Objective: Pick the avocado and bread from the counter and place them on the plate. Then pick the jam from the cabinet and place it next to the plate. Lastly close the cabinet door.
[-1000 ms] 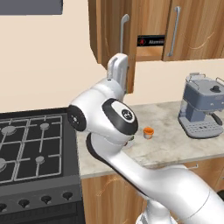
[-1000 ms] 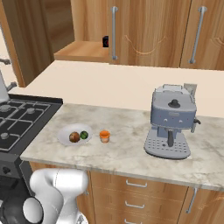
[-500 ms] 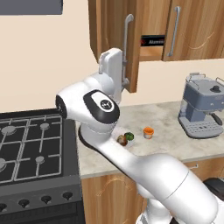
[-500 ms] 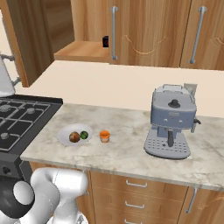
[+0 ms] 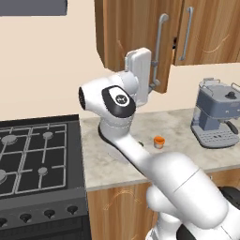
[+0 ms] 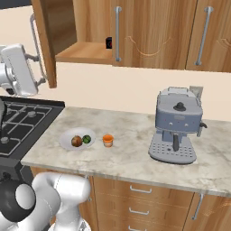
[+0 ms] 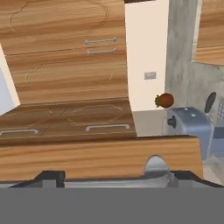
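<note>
On the table [image 6: 135, 153] the plate [image 6: 67, 140] carried the bread [image 6: 76, 141] and avocado [image 6: 86, 139], the jam [image 6: 108, 140] stood just right of it, and farther up the fingers [image 6: 39, 72] were at the open cabinet [image 6: 85, 31] door's handle [image 6: 37, 49], their state impossible to tell.

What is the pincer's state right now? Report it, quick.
Pincer: open, tips wide apart, holding nothing, at the handle of the open cabinet door.
</note>
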{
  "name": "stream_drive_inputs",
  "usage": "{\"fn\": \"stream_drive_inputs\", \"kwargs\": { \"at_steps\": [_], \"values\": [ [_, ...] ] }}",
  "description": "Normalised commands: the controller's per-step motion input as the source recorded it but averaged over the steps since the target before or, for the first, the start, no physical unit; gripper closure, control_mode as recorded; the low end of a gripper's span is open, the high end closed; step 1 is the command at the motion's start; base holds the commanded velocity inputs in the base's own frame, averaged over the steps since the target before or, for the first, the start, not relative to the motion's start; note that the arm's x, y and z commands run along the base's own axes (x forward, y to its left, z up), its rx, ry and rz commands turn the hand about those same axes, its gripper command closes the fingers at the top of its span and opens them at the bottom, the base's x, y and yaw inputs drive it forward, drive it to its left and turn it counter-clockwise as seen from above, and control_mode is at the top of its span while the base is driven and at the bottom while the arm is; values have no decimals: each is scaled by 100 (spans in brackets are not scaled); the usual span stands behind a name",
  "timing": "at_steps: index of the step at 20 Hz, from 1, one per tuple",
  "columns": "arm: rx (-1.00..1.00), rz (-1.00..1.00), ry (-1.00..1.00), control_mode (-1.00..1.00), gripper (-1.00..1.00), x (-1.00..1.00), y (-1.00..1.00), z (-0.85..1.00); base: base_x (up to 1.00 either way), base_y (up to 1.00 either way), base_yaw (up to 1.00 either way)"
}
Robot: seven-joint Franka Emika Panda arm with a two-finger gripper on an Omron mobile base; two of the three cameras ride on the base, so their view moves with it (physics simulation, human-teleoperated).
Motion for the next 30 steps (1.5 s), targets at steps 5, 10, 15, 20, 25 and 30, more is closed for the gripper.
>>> {"fn": "stream_drive_inputs", "kwargs": {
  "at_steps": [5,10,15,20,25,30],
  "values": [
    [8,5,0,-100,-100,74,-58,0,0,0,0],
    [18,13,0,-100,-100,84,-68,0,0,0,0],
    [20,15,0,-100,-100,93,-75,0,0,0,0],
    [20,19,0,-100,-100,85,-65,0,0,0,0],
    [19,20,0,-100,-100,85,-62,0,0,0,0],
    [19,19,2,-100,-100,93,-58,-17,0,0,0]
  ]
}}
